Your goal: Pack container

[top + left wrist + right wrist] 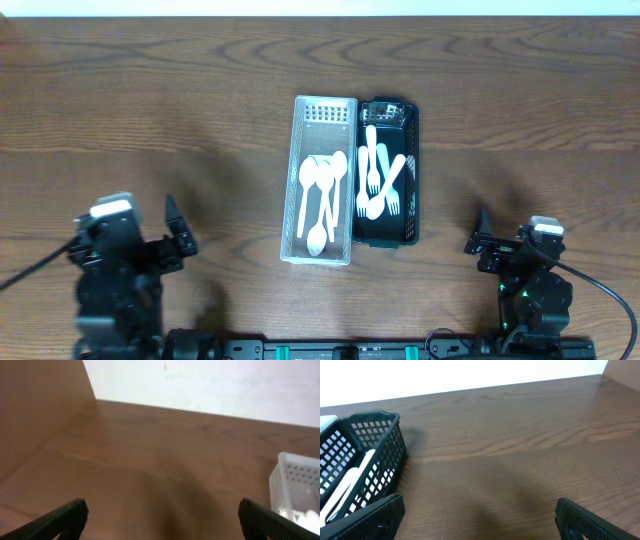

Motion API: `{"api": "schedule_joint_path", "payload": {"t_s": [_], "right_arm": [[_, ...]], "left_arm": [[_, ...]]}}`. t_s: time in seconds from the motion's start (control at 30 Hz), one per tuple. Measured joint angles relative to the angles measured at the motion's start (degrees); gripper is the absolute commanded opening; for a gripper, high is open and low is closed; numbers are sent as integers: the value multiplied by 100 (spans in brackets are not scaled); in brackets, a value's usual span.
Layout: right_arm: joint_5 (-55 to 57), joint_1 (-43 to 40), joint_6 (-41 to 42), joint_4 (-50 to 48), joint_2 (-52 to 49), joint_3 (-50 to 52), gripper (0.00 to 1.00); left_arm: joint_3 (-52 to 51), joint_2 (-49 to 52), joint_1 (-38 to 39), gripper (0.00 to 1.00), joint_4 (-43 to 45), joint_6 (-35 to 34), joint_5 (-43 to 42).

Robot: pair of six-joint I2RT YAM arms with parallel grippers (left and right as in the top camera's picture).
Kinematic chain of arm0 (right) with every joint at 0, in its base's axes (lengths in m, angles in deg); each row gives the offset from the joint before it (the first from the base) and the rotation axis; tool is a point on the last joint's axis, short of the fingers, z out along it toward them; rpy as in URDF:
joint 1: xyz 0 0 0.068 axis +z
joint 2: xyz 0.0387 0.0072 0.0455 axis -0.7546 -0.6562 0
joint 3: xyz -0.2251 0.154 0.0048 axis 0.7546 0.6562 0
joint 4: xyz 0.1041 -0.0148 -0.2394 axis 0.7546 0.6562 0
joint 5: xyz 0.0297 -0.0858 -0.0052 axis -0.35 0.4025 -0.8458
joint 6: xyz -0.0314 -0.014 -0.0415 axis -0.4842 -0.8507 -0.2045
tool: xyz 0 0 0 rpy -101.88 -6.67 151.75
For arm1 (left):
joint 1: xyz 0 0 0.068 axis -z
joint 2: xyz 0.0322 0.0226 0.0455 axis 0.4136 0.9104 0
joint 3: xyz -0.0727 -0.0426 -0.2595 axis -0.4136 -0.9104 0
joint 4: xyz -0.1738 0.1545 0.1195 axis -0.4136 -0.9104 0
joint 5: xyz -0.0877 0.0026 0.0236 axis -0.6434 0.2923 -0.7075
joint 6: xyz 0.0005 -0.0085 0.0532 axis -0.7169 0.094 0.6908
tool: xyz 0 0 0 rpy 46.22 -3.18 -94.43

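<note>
The left tool (162,520) and the right tool (480,520) hang over the near edge of the dark wooden worktop (150,110), well apart from each other, each with its fingers spread wide and nothing between them. Farther up the worktop, midway between the two arms, a white perforated plastic basket (325,104) holding white plastic spoons (320,190) stands side by side against a black mesh plastic basket (412,150) holding white plastic forks (378,185). The white basket is on the left arm's side.
</note>
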Motion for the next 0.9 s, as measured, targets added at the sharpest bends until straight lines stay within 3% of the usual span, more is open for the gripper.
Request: {"api": "schedule_joint_path", "payload": {"t_s": [0.3, 0.6, 0.9], "right_arm": [[0, 0, 0, 4, 2, 4, 99], [0, 0, 0, 4, 2, 4, 99], [0, 0, 0, 4, 2, 4, 99]], "left_arm": [[-1978, -1040, -15, 98, 1193, -149, -83], [-3056, -1528, -15, 98, 1869, -168, -83], [-3504, -1792, -20, 98, 2131, -168, -83]]}}
